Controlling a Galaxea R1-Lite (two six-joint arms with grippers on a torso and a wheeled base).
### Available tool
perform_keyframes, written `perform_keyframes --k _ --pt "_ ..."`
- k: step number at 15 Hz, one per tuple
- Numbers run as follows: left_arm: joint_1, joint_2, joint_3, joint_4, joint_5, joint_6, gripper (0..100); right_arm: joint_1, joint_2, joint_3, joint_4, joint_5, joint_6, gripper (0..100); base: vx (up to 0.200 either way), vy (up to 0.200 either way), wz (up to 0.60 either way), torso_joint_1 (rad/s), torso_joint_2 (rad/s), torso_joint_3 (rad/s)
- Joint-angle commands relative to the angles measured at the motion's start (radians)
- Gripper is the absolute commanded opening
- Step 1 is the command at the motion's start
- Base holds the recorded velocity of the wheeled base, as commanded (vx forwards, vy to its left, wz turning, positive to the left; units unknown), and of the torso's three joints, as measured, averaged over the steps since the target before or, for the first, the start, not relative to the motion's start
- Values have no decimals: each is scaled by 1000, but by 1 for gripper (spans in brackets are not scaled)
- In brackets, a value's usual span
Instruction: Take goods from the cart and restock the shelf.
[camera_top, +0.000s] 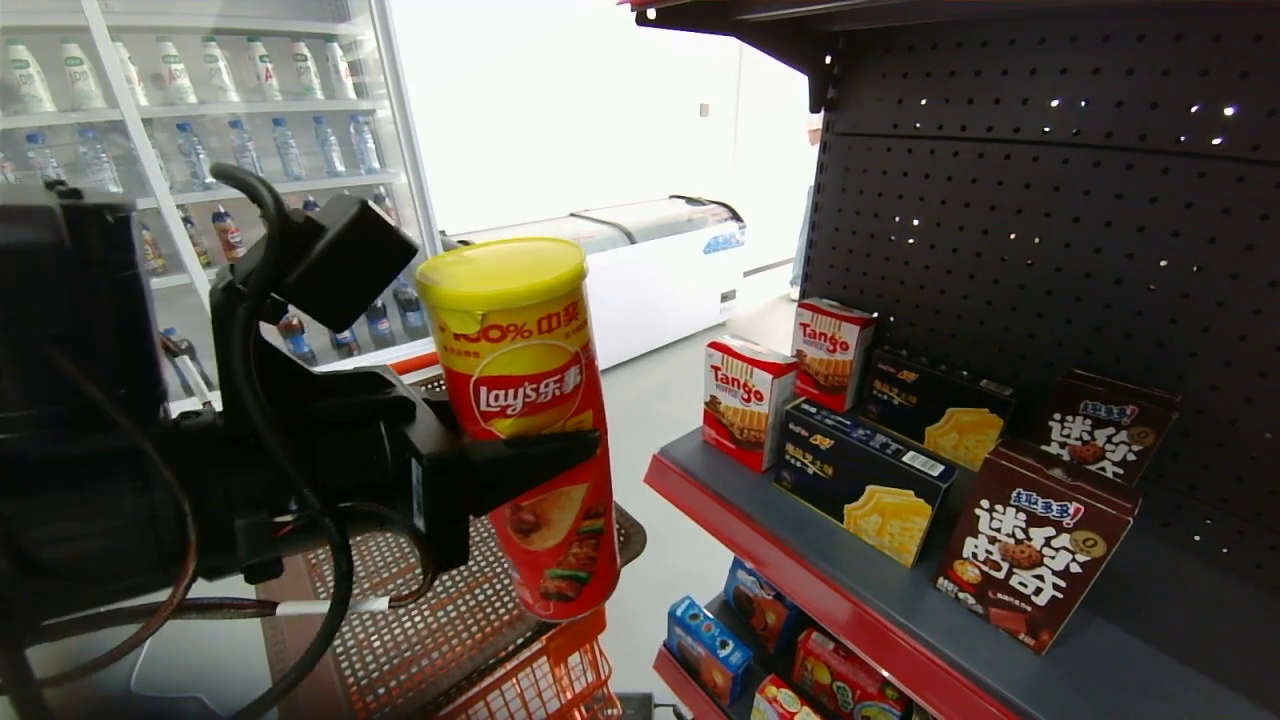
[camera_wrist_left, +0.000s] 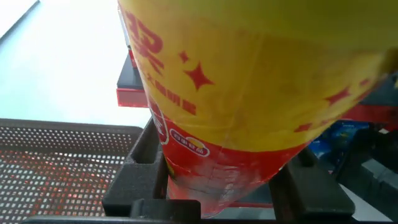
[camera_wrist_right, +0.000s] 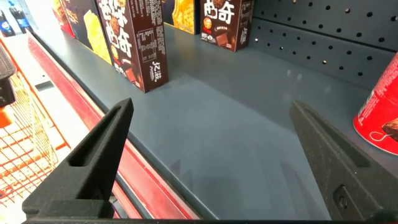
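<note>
One tall chip can (camera_top: 520, 340), yellow lid up and slightly tilted, is clamped between the fingers (camera_wrist_left: 134, 177) of the left gripper (camera_top: 535, 455). The fingers hold it at about mid-height. Below those fingers lies the orange mesh cart (camera_top: 450, 620). Beyond the fingertips, apart from the can, stands the grey shelf (camera_top: 1150, 640) with boxes (camera_top: 1030, 545) standing on it.

The right gripper (camera_wrist_right: 211, 130) hovers over a bare stretch of the shelf. Its fingers (camera_wrist_right: 93, 155) are spread wide apart with nothing between them. Past one fingertip stands a brown biscuit box (camera_wrist_right: 140, 46). Past the other stands a red can (camera_wrist_right: 379, 118), near the perforated back panel.
</note>
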Motion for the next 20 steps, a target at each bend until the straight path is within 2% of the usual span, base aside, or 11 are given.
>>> perform_keyframes --k 1,3,6,13,18,20 --pt "-14 -52 25 -1 1 -1 0 0 1 0 0 0 0 100 0 0 0 0 0 0" --pt "-35 -89 52 1 1 -1 0 0 1 0 0 0 0 100 0 0 -300 -1 1 1" --pt "-35 -114 77 -1 3 -1 0 0 1 0 0 0 0 100 0 0 -600 -6 2 6" --pt "-72 -114 71 1 1 -1 0 0 1 0 0 0 0 100 0 0 0 0 0 0" --pt "-71 -114 75 1 3 -1 0 0 1 0 0 0 0 100 0 0 0 0 0 0" --pt "-69 -114 77 -1 1 -1 0 0 1 0 0 0 0 100 0 0 -600 -2 0 5"
